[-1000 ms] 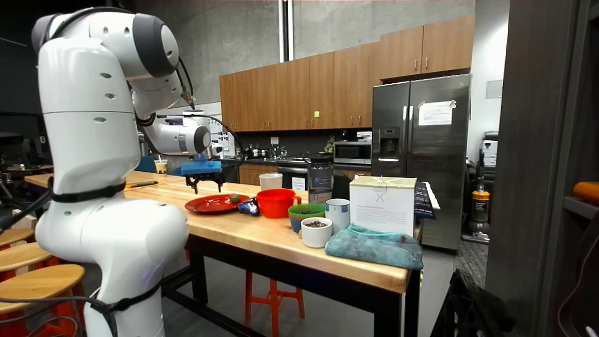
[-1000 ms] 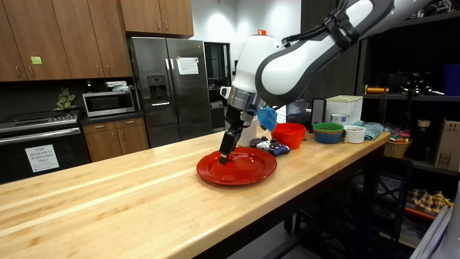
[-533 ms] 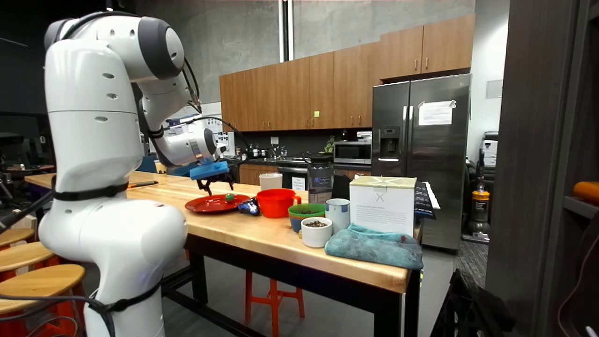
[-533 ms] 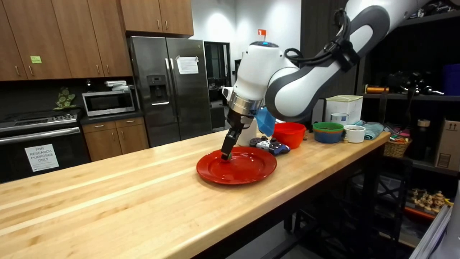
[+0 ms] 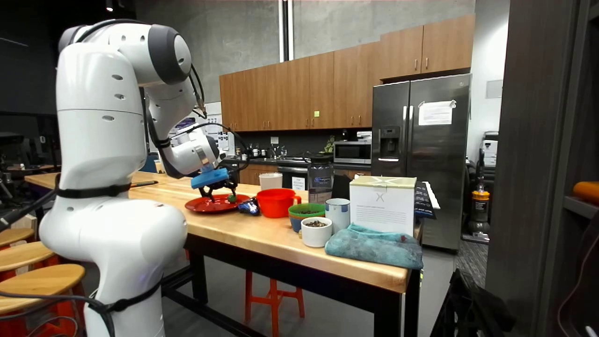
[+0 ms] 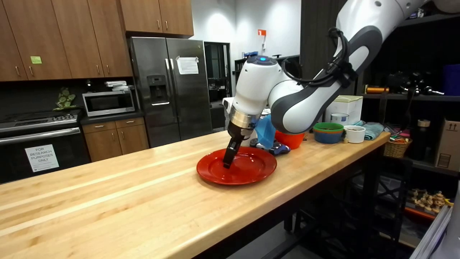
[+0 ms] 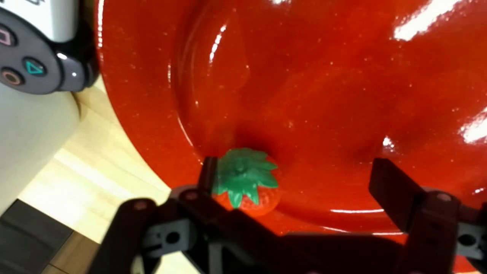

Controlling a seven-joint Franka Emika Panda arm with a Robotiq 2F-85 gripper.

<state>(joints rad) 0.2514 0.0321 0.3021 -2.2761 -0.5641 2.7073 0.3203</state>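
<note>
Strawberry (image 7: 246, 182), just one, lies between two parted fingers (image 7: 397, 196).

A teal cloth (image 5: 374, 249) is lying beside the white carton (image 5: 381, 210); a paper sheet (image 5: 436, 113) is hanging on the refrigerator (image 5: 437, 187); a microwave (image 5: 352, 152) is standing adjacent.

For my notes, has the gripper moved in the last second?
Yes: in an exterior view the gripper has come down toward the red plate, which stayed put.
</note>
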